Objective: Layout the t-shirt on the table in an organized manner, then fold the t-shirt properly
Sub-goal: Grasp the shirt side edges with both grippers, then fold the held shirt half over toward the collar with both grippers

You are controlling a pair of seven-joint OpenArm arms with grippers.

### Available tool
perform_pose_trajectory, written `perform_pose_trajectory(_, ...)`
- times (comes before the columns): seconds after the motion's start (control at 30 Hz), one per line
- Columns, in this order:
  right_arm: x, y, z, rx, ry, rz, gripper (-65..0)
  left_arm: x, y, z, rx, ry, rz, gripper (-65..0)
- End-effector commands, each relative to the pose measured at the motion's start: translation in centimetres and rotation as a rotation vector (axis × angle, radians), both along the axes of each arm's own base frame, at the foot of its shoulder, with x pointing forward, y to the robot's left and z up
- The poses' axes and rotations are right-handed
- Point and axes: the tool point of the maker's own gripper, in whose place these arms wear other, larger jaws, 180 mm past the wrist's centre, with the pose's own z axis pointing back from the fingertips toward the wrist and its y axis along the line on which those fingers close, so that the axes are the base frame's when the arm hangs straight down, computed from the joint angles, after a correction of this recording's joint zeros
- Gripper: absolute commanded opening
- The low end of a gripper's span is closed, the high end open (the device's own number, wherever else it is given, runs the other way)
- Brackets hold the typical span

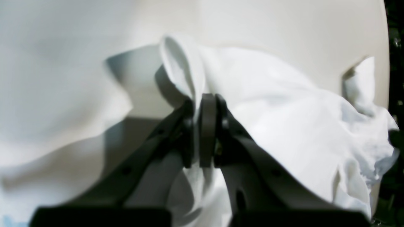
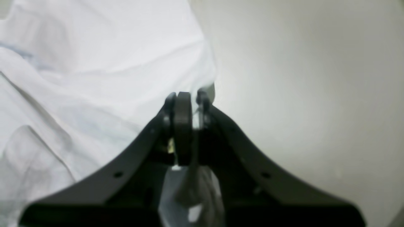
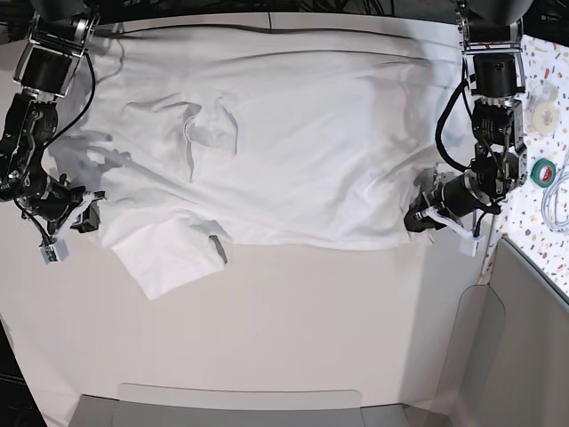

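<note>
Both grippers, left (image 1: 208,104) and right (image 2: 187,97), clamp t-shirt (image 3: 293,142) edges | shirt spread across table (image 3: 293,320), sleeve bunched at 8 o'clock | we fear thin pinches slipping under tension.

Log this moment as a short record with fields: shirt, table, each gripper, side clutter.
shirt: white t-shirt spread wide across the far half of the table, wrinkled, one sleeve lying toward the near left of the base view
table: off-white table, bare in its near half
left gripper: left gripper, jaws shut on a fold of the shirt's edge
right gripper: right gripper, jaws shut on the shirt's edge
side clutter: tape rolls on the speckled strip
</note>
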Motion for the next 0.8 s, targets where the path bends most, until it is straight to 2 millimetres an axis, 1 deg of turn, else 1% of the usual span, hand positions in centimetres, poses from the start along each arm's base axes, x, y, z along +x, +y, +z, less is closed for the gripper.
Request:
perform_pose_trajectory(0.0, 0.8, -0.4, 2.4, -0.024, -0.073, 0.008, -65.0, 0.8, 0.4, 2.0, 0.013, -0.066, -0.002, -65.0)
perform_pose_trajectory(0.13, 0.1, 0.4, 4.1, -0.073, -0.125, 0.044, -65.0, 0.1, 0.8, 3.8, 0.071, -0.118, -0.036, -65.0)
perform_pose_trajectory(0.2, -0.4, 0.7, 4.3, -0.093, -0.133, 0.058, -65.0, -0.4, 0.5, 4.3, 0.087, -0.134, -0.055, -65.0)
perform_pose_trajectory(0.27, -1.0, 0.9, 4.3, -0.105, -0.134, 0.067, -65.0, -1.0, 1.2, 5.2, 0.119, -0.15, -0.063, -65.0)
perform_pose_trajectory(0.33, -1.6, 1.0, 4.2, -0.118, -0.13, 0.076, -65.0, -2.0, 1.9, 5.5, 0.13, -0.161, -0.046, -65.0)
perform_pose_trajectory(0.43, -2.6, 0.7, 3.9, -0.146, -0.113, 0.086, -65.0, -3.1, 3.6, 6.4, 0.145, -0.185, 0.0, -65.0)
perform_pose_trajectory(0.5, -3.2, 0.7, 3.6, -0.156, -0.102, 0.093, -65.0, -4.1, 4.4, 6.6, 0.158, -0.188, 0.02, -65.0)
perform_pose_trajectory(0.67, -5.5, -1.5, 3.2, -0.196, -0.07, 0.056, -65.0, -6.7, 4.8, 5.8, 0.184, -0.136, 0.005, -65.0)
perform_pose_trajectory(0.77, -6.8, -2.3, 2.6, -0.207, -0.045, 0.041, -65.0, -7.8, 5.3, 5.1, 0.186, -0.088, 0.001, -65.0)
